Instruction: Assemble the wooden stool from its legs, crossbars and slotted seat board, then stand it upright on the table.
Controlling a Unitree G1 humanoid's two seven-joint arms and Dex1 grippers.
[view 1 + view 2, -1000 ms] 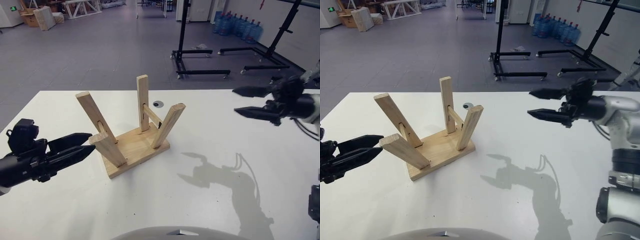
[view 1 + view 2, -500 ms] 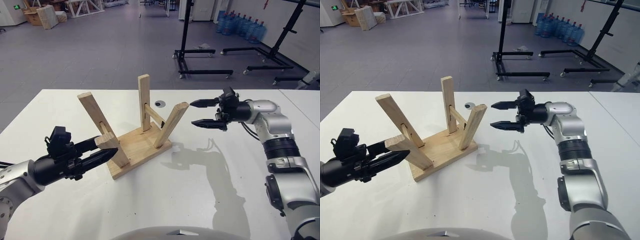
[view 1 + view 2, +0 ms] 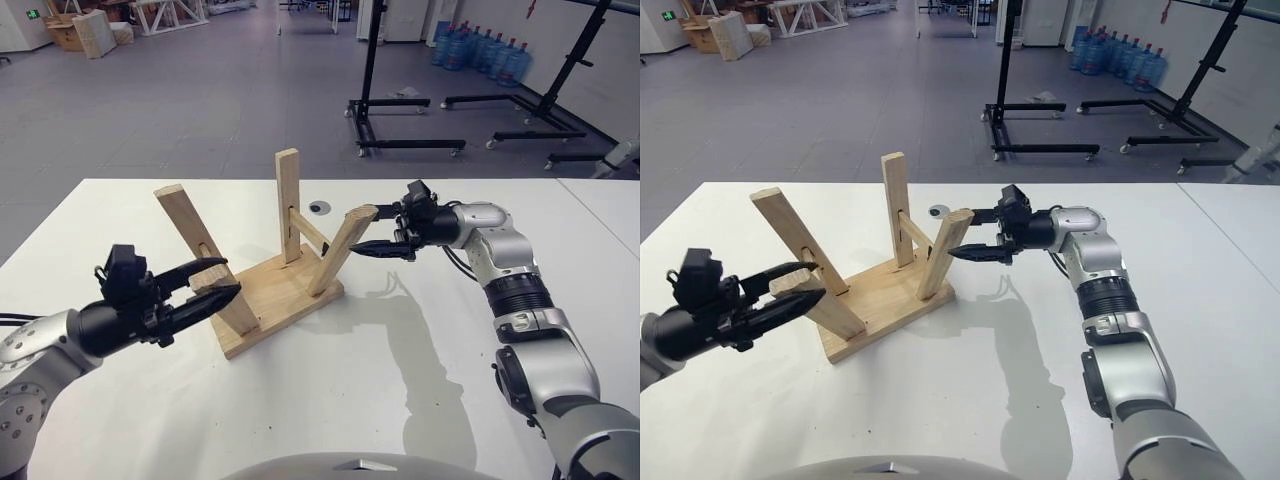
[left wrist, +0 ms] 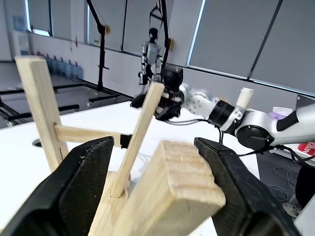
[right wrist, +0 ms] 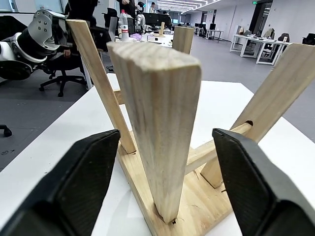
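Observation:
The wooden stool lies upside down, its seat board [image 3: 285, 300] flat on the white table [image 3: 400, 380] and its legs pointing up. A crossbar [image 3: 305, 228] joins the far leg [image 3: 288, 195] to the right leg [image 3: 338, 255]. My left gripper [image 3: 228, 277] is open, its fingers straddling the end of the near left leg [image 4: 172, 187] with a gap on one side only. My right gripper [image 3: 365, 228] is open too. In the right wrist view its fingers [image 5: 93, 182] flank the top of the right leg [image 5: 157, 98] without touching.
A small round grommet [image 3: 316, 208] sits in the table behind the stool. Open tabletop lies in front and to the right. Black wheeled racks [image 3: 400, 140] and water bottles [image 3: 480, 55] stand on the floor beyond the far edge.
My right arm has swung left to the stool and now brackets the right leg's top. My left gripper has advanced around the near left leg's end. The stool has not moved.

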